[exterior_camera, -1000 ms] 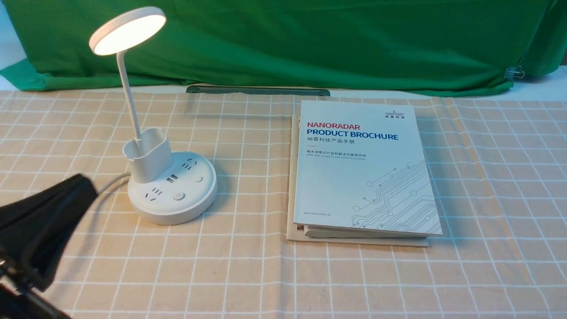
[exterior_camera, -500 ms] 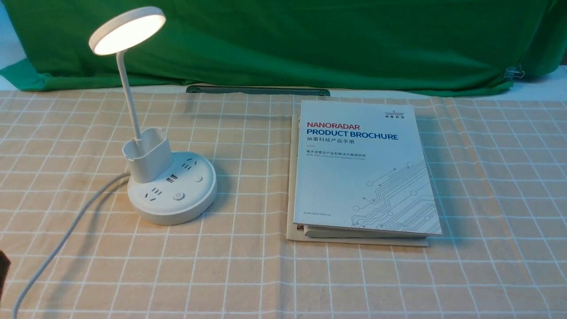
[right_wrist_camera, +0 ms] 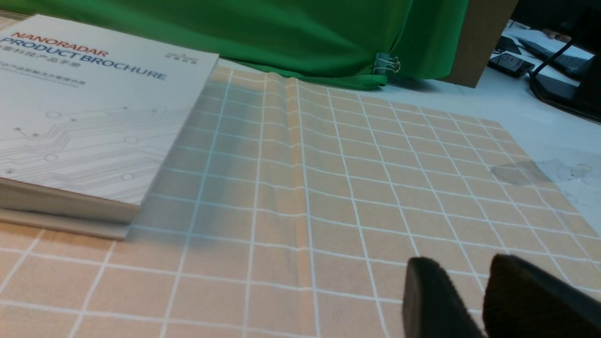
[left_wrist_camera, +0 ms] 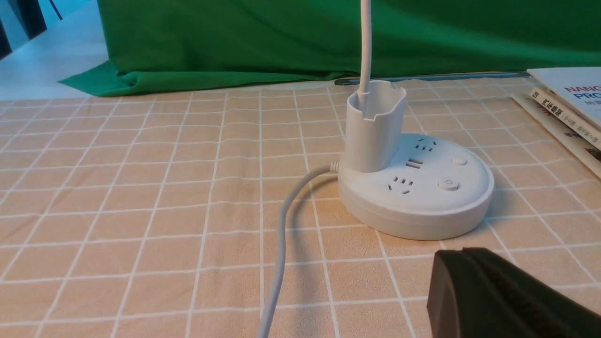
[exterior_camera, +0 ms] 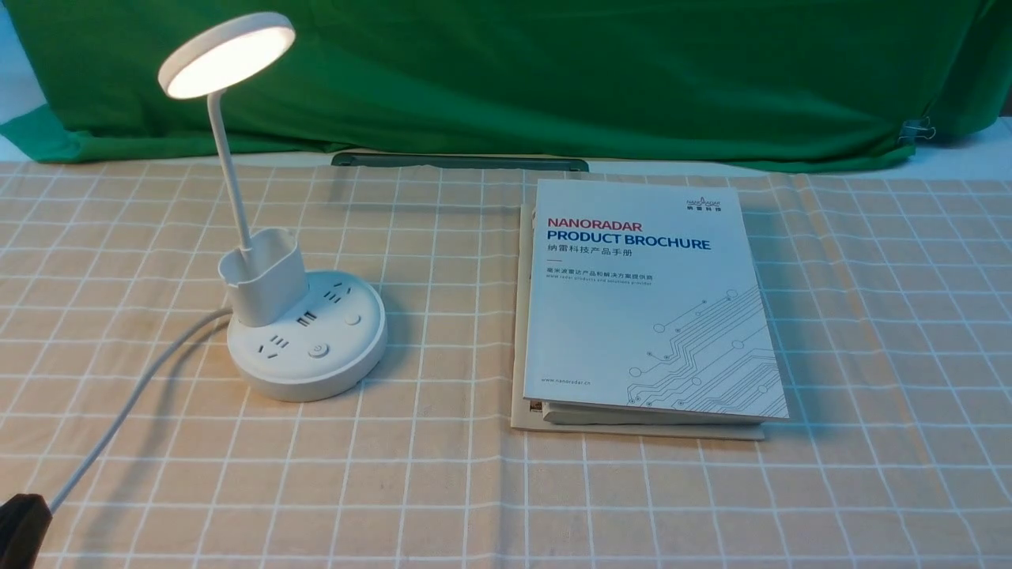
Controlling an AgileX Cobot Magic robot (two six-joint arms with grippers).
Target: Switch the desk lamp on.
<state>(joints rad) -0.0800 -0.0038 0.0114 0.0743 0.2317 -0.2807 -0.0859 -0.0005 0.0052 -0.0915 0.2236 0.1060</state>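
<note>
The white desk lamp stands on the left of the checked cloth, and its round disc head glows. Its base with sockets and two buttons also shows in the left wrist view, with the small cup and the white cord trailing toward me. My left gripper is shut and empty, low over the cloth a short way in front of the base; only its dark tip shows in the front view's bottom left corner. My right gripper is slightly open and empty, over bare cloth right of the brochure.
A white brochure lies on other booklets in the middle right of the cloth, and its corner also shows in the right wrist view. A green backdrop hangs behind. The cloth ends at a white tabletop on the right.
My left gripper has drawn back from beside the lamp base toward the near left corner, almost out of the front view. The lamp head glows in all frames.
</note>
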